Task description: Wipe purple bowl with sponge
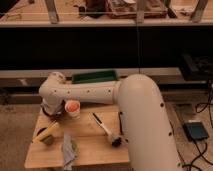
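Hovering beside the white orange-filled cup (72,107), the hand (50,109), whose grip I cannot tell, seemingly hasn't fetched the yellow oblong sponge (46,132); next it stays at the dark bowl.

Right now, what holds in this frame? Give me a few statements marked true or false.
1. The pincer hangs over the far left corner of the wooden table. True.
2. The white cup lies tipped over at the table's near edge. False: it stands upright beside the pincer.
3. The green tray lies behind the arm. True.
4. The dark-headed brush lies in the green tray. False: it lies on the table.
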You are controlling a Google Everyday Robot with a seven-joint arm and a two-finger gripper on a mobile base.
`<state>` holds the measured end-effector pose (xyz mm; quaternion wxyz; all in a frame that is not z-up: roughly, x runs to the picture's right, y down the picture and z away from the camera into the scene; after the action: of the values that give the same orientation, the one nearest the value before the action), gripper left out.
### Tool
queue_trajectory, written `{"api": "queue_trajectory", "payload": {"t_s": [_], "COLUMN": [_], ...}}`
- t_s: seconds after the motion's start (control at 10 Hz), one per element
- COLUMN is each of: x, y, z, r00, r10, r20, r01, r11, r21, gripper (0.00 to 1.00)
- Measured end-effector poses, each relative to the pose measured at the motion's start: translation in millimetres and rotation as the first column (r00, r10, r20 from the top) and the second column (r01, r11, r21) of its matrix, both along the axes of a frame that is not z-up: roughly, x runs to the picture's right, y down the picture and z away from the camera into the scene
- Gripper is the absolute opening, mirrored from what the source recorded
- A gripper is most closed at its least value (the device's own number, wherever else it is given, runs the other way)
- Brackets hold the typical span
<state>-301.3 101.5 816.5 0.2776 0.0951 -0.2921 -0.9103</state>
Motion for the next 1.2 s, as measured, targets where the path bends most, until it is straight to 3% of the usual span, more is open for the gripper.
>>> {"api": "queue_trajectory", "payload": {"t_s": [0.3, 0.7, 1.2], "x": [24, 26, -17], "y": [-15, -41, -26], "z": [5.8, 23.5, 40.4], "r00": [0.998, 0.995, 0.999], "r10": [0.039, 0.07, 0.019], "r20": [-0.043, -0.068, -0.033], "r01": [-0.037, -0.065, -0.019], "r11": [0.9983, 0.9951, 0.9996], "r21": [0.046, 0.075, 0.022], "gripper": [0.03, 0.03, 0.03]}}
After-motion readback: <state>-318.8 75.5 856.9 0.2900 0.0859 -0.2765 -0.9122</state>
